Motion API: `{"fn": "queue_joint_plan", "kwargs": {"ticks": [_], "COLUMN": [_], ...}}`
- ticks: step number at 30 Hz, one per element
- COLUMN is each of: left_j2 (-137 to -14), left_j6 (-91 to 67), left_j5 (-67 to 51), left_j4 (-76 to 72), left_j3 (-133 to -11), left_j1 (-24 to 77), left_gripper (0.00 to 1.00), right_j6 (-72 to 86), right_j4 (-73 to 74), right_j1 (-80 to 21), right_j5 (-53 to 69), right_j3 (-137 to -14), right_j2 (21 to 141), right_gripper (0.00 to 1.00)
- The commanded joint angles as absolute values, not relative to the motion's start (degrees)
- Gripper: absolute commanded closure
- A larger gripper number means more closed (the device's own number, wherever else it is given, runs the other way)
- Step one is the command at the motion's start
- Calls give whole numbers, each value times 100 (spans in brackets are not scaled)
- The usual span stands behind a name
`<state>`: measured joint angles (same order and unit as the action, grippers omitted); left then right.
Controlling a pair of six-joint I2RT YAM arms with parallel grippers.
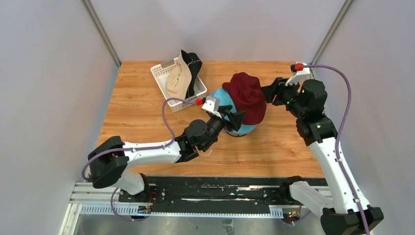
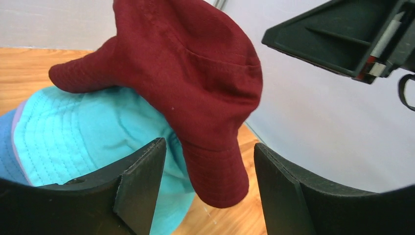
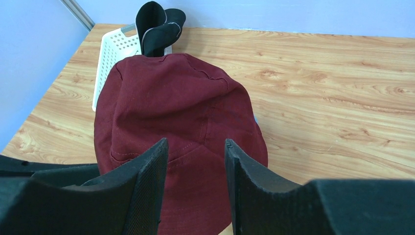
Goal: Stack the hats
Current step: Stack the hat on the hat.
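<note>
The dark red hat is being settled onto the pile in the middle of the desk. It sits on top of the teal hat, but crooked: pushed toward the right and far side, with one flap of brim hanging down over the near edge. From the left wrist a sliver of blue hat and a thin lavender edge show under the teal, so the pile looks four deep.

The left claw is open wide, and the drooping red brim hangs between its fingers without being pinched. The right claw is at the red hat's right edge with its fingers partly apart. Red cloth fills the gap in its own camera, but whether any of it is actually pinched I cannot tell.

Two hats wait in the white basket at the far left – the beige hat and the black hat standing on edge.

The likely next move is squaring the red hat – nudging or tugging it back toward the left and near side so its crown drops over the teal one (soft cloth will fold rather than slide, so a pull on the brim should be gentle). After that, one arm needs to go to the basket.
</note>
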<state>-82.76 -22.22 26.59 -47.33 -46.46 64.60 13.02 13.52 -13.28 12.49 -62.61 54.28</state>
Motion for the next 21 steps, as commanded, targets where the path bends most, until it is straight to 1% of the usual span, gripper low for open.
{"fn": "queue_joint_plan", "kwargs": {"ticks": [1,3,4,9,10,13,21], "left_j2": [-8464,-8517,-8550,-8521,-8486,-8376,-8321], "left_j6": [-2080,-2056,-2049,-1900,-1862,-1753,-1565], "left_j5": [2554,2538,2506,2461,2457,2362,2205], "left_j4": [-4718,-4663,-4626,-4585,-4530,-4263,-2938], "left_j3": [-4868,-4943,-4982,-5063,-5101,-5301,-6259], "left_j1": [6290,6247,6222,6204,6205,6203,6205], "left_gripper": [32,35,40,75,79,81,81], "right_j6": [1265,1261,1263,1258,1264,1274,1290], "right_j4": [1200,1197,1187,1170,1163,1101,1077], "right_j1": [-1441,-1449,-1442,-1443,-1449,-1448,-1453], "right_j5": [1295,1292,1292,1338,1358,1437,1569], "right_j3": [-6178,-6165,-6161,-6159,-6158,-6137,-6142], "right_j2": [5370,5364,5362,5353,5353,5339,5645], "right_gripper": [54,54,54,54,54,54,55]}}
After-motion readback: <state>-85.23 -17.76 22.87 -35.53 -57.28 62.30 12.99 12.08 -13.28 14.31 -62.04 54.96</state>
